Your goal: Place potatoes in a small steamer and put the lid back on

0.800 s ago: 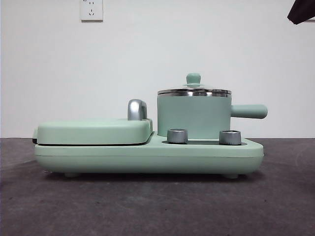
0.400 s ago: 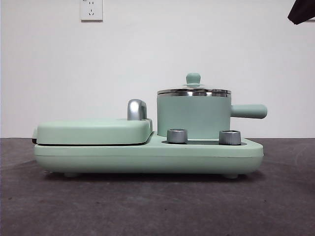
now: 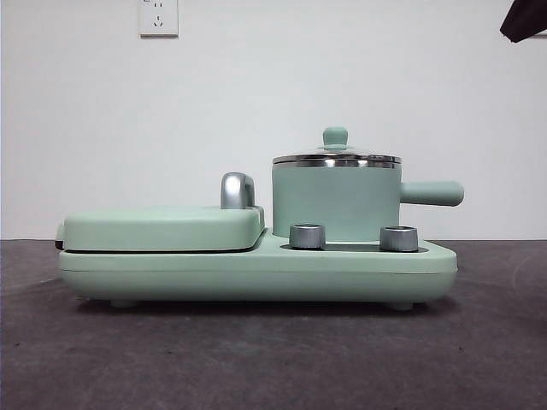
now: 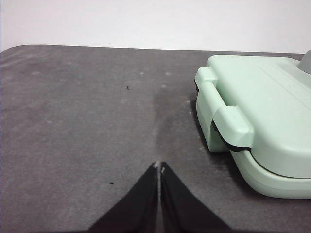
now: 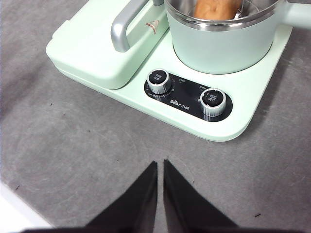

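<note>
The small mint-green steamer [image 3: 335,201] stands on the right side of a mint-green cooker base [image 3: 256,273], side handle pointing right. The glass lid [image 3: 337,159] with its green knob sits on its rim. In the right wrist view the steamer [image 5: 218,46] shows from above with the orange-brown potato [image 5: 216,8] inside. My right gripper [image 5: 160,165] is shut and empty over the table in front of the cooker's knobs. My left gripper [image 4: 159,167] is shut and empty over bare table beside the cooker's end.
The flat griddle cover [image 3: 162,229] with a chrome handle [image 3: 238,190] fills the cooker's left half and shows in the left wrist view [image 4: 262,97]. Two steel knobs [image 3: 308,236] [image 3: 399,237] sit at the front. A black arm tip [image 3: 523,19] shows top right.
</note>
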Robot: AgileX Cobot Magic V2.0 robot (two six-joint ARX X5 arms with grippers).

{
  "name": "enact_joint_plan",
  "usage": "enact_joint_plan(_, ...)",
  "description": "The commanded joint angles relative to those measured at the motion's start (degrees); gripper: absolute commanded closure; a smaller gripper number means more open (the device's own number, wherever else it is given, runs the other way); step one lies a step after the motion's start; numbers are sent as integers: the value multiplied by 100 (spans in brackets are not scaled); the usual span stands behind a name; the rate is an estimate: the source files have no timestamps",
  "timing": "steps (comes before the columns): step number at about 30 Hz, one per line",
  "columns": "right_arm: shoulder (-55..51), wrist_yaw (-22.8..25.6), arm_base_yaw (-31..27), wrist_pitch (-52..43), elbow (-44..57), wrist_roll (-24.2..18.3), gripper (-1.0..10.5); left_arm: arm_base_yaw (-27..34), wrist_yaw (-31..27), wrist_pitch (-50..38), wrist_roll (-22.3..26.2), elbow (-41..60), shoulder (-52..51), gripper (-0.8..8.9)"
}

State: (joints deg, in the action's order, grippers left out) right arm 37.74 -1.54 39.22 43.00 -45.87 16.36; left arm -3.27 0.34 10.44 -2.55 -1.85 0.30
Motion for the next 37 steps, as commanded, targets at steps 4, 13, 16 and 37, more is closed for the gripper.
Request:
enact_joint_plan(4, 22, 4, 39, -63, -72, 11, 929, -7, 2, 33, 37, 111, -13, 809)
enact_joint_plan(13, -1106, -581, -1631, -114, 481, -105, 930, -7, 2, 31, 37, 111, -11, 809)
enact_joint_plan(16, -1735, -219, -2490, -581, 1154, -540, 929, -7, 7, 31, 37, 111, -11, 809)
enact_joint_plan(37, -3753, -138, -4098, -3289, 4518, -1589, 929, -9, 4, 31, 37, 109, -11, 809)
